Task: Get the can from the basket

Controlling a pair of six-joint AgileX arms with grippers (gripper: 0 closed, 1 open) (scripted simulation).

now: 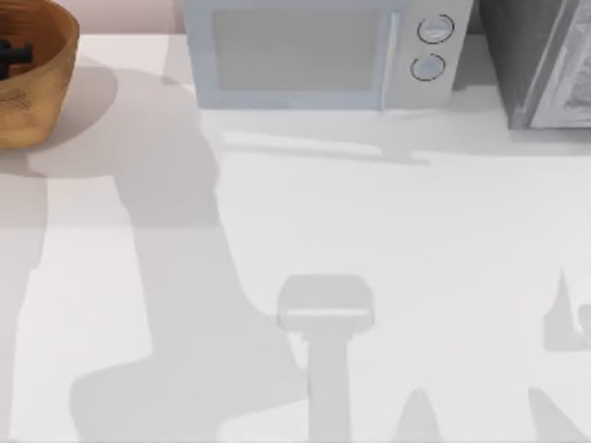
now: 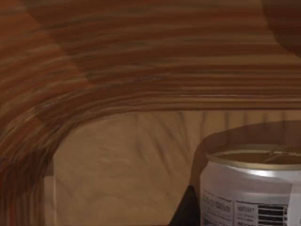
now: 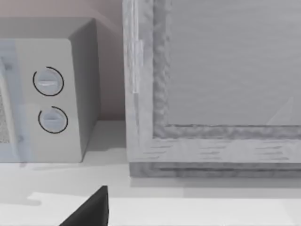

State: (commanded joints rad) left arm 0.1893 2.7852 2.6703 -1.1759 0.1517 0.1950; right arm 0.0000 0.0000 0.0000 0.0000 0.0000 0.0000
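On your white table (image 1: 369, 240), the pale grey microwave (image 1: 314, 51) stands at the back, the round orange-brown wicker basket (image 1: 42, 88) sits far left, holding the upright silver-white can (image 2: 254, 193); neither hand's grip is discernible.

The can (image 2: 251, 188) carries small dark print and a barcode on its side, too small to read, and the microwave (image 1: 319, 51) shows 2 round dials with no legible marks.
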